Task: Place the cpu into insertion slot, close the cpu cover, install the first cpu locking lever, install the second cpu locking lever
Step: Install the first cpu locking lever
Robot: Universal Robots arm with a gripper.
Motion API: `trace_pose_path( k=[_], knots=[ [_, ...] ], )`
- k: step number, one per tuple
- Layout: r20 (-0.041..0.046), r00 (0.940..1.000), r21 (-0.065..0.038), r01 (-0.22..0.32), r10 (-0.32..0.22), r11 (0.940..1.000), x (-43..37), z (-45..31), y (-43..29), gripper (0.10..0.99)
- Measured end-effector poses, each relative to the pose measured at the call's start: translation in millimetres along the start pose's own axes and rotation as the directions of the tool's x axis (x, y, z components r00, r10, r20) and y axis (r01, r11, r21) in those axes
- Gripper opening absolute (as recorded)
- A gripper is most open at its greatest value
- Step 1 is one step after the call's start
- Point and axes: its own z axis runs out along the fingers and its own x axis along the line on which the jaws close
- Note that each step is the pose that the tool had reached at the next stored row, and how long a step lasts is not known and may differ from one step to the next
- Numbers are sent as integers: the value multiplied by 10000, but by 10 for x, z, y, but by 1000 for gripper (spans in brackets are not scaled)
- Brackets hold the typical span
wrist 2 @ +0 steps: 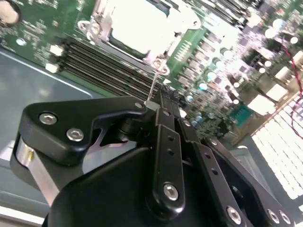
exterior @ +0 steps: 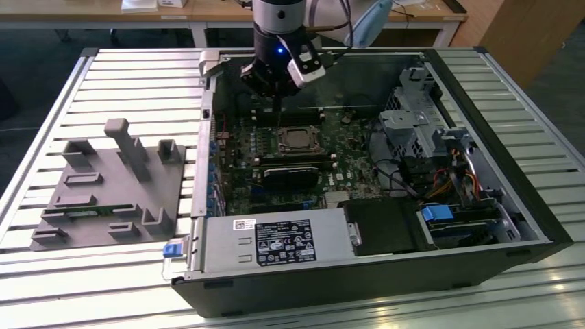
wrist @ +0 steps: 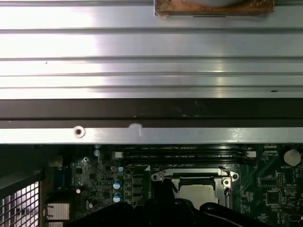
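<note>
Exterior view: cpu (exterior: 298, 140) in insertion slot (exterior: 279, 142)

No print can be read. A dark label (exterior: 283, 241) and a small white sticker (exterior: 244, 223) sit on the grey power supply box (exterior: 224, 248), well apart from the hand (exterior: 277, 116); their characters are too small to make out.

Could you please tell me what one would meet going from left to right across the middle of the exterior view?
grey fixture block → cpu seated on the green motherboard → silver drive cage
</note>
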Motion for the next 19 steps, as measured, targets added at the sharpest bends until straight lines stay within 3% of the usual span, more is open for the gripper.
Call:
trace_pose_path(
  k=[2,11,12,14,15,19],
  knots=[
    [-3,10000,1,0,0,10000,-36,2,1,106],
    [-3,10000,-24,0,0,10000,-40,3,1,106],
    [-4,10000,-84,1,-1,10000,-41,4,0,106],
    [-13,10000,-404,0,0,9992,-40,6,1,106],
    [-15,10000,-475,-1,1,9989,-40,6,0,106],
    [-15,10000,-481,-2,2,9988,-40,9,0,106]
  ],
)
